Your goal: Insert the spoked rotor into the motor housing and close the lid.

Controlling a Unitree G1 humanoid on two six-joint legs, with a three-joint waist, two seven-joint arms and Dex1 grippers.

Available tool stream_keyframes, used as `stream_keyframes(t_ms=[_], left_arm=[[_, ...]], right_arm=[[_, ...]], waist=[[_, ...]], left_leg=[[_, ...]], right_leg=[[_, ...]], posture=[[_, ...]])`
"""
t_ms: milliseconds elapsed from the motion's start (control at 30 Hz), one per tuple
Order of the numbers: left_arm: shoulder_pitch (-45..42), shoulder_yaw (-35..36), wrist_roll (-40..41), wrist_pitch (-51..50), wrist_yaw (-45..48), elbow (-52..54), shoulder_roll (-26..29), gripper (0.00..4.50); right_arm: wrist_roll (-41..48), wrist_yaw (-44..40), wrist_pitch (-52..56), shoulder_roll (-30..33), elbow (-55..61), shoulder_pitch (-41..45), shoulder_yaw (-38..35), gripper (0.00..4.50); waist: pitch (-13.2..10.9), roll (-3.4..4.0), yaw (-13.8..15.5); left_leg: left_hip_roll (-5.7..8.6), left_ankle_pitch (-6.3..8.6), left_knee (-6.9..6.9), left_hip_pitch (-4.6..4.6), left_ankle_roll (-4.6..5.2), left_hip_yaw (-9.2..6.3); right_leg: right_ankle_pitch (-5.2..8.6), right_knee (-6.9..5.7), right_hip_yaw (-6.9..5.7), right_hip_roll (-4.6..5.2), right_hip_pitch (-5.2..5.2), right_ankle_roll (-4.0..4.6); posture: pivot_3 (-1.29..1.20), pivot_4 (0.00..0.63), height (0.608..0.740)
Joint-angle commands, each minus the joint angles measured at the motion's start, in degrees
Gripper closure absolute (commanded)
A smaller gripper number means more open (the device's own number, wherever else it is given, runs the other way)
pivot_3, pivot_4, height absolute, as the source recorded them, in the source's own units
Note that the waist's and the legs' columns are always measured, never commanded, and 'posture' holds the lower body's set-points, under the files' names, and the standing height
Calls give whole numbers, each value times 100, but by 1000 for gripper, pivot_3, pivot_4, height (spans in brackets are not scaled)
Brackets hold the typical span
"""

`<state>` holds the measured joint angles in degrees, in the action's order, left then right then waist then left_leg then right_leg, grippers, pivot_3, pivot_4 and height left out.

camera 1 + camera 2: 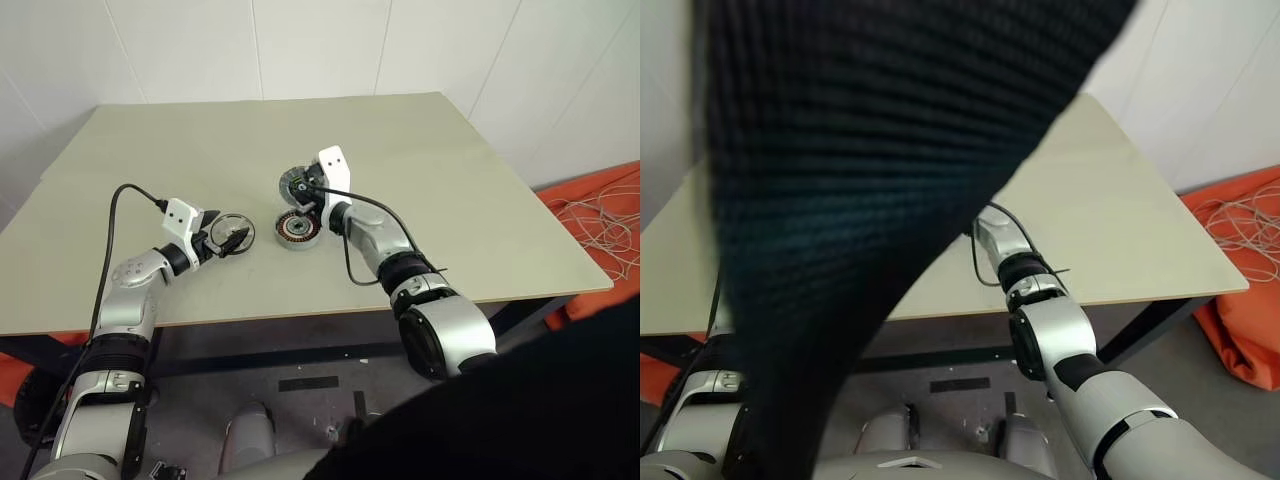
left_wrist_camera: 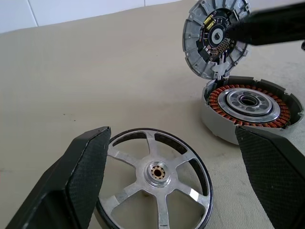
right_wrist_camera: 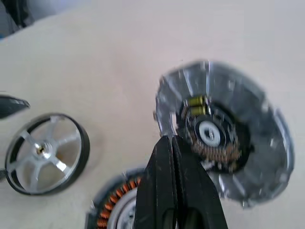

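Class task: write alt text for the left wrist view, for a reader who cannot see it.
An open left claw straddles the spoked rotor lying flat on the table. Beyond, the right claw is in front of the lid tilted up above the copper-wound motor housing.

The spoked rotor (image 2: 155,176), a silvery wheel with a dark rim and brass hub, lies flat between the fingers of the wide-open left pincer (image 2: 171,186). The motor housing (image 2: 251,110), grey with copper windings, sits flat just below the right pincer (image 3: 178,157), which is closed in front of the lid (image 3: 224,133), upright above the housing
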<state>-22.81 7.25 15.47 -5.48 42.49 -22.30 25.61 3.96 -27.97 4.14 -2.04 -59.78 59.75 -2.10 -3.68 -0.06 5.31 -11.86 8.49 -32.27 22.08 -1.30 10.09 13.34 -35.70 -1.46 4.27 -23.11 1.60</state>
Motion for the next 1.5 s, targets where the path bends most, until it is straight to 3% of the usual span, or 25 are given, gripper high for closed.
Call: stream_keyframes(t_ms=[33, 367, 567, 700, 833, 1100, 1300, 1500], left_arm=[[-131, 76, 47, 68, -5, 124, 37, 79], [-91, 114, -19, 37, -195, 114, 52, 79], [-247, 288, 164, -917, -795, 72, -31, 79], [-427, 528, 101, -1787, -1663, 217, 11, 79], [-650, 1164, 1249, -2972, -1155, 151, 5, 79], [-114, 1353, 1789, -4048, -858, 444, 166, 79], [50, 1548, 1963, -4492, -788, 386, 491, 79], [-318, 2092, 2594, -5148, -1148, -27, 12, 79]], right_arm=[[47, -7, -27, -26, 76, 32, -17, 4480], [-129, 61, -75, -153, -198, -300, 140, 4480], [-94, 73, -93, 115, 125, -152, 58, 4480], [70, 4, 93, 386, 710, -123, -74, 4480], [297, -330, 621, 661, 1895, -437, -62, 4480], [571, -315, 1704, 1229, 3925, -1259, -122, 4480], [662, -107, 2049, 1387, 4418, -1511, -135, 4480], [684, -57, 2065, 1378, 4451, -1489, -96, 4480]], waist=[[0, 0, 2], [0, 0, 6], [0, 0, 10], [-2, -2, 3], [-2, -3, 7], [-3, -6, 19], [-5, -10, 3], [-5, -10, 31]], left_leg=[[0, 0, 0, 0, 0, 0], [1, 0, -3, 1, 0, -1], [2, 0, -4, 1, 0, -1], [2, -1, -7, 1, -1, -1], [5, -1, -6, 2, -1, 1], [6, 0, -5, 0, 1, 1], [6, -5, -1, -15, -7, -2], [8, -5, -3, -17, -8, -1]], right_leg=[[0, 1, 0, 0, 1, 0], [0, -1, 0, 1, 2, 0], [0, -2, 0, 2, 3, 0], [-1, -4, 0, 1, 4, -1], [-1, -1, 0, 0, 4, -1], [-1, 12, 0, 0, 13, -2], [0, 5, 1, -6, 15, -3], [-1, 6, 1, -3, 25, -3]], posture=[[0, 0, 740], [0, 0, 740], [0, 0, 740], [0, 0, 740], [0, 0, 740], [0, 0, 740], [0, 0, 740], [0, 0, 740]])
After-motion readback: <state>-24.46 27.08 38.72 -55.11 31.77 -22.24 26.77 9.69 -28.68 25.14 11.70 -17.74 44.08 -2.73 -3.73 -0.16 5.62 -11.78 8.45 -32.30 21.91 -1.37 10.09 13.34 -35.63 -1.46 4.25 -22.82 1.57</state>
